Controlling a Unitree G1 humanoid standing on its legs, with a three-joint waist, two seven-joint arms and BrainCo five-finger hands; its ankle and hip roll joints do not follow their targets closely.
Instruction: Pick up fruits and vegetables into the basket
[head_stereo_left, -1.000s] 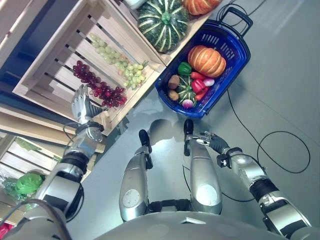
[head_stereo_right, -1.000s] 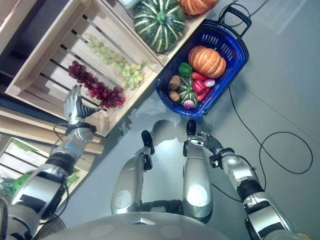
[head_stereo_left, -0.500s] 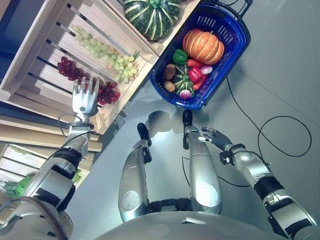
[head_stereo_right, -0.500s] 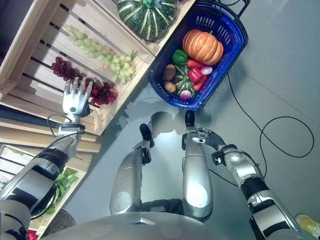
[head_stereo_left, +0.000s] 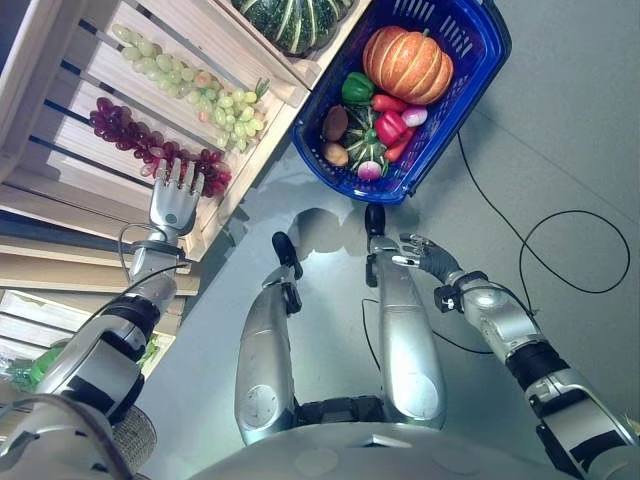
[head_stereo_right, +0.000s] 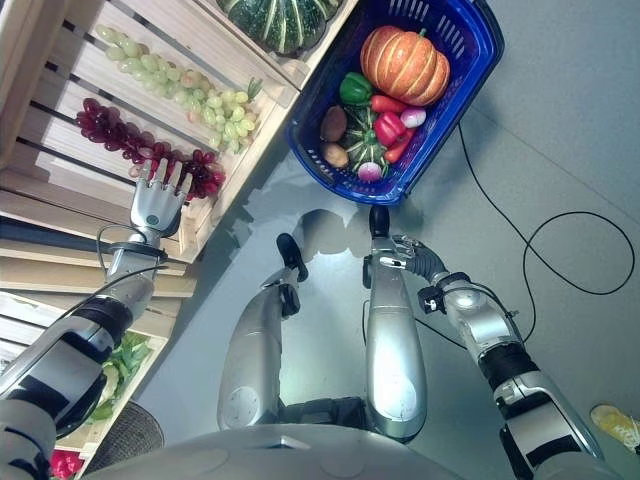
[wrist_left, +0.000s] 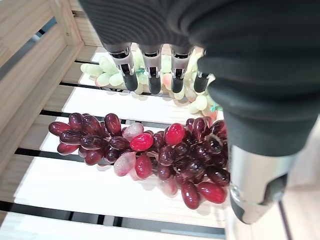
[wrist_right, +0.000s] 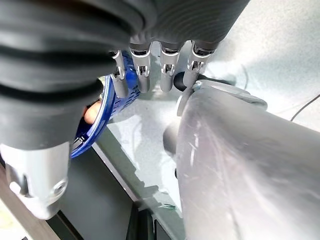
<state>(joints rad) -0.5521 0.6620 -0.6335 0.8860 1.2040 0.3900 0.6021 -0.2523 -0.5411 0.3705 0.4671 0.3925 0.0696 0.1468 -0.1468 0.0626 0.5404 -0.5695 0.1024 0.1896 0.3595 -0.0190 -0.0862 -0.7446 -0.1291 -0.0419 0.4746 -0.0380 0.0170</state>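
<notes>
While advancing, left robot hand spread | over red grapes

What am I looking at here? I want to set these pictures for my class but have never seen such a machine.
It is a humanoid robot, seen from cameras on its head and on each wrist. The head views look down: its left hand, fingers straight, hovers over red grapes in a wooden crate, beside green grapes. On the floor stands a blue basket holding a pumpkin, peppers and other vegetables. The right hand hangs open near its leg. Neither hand holds anything.
</notes>
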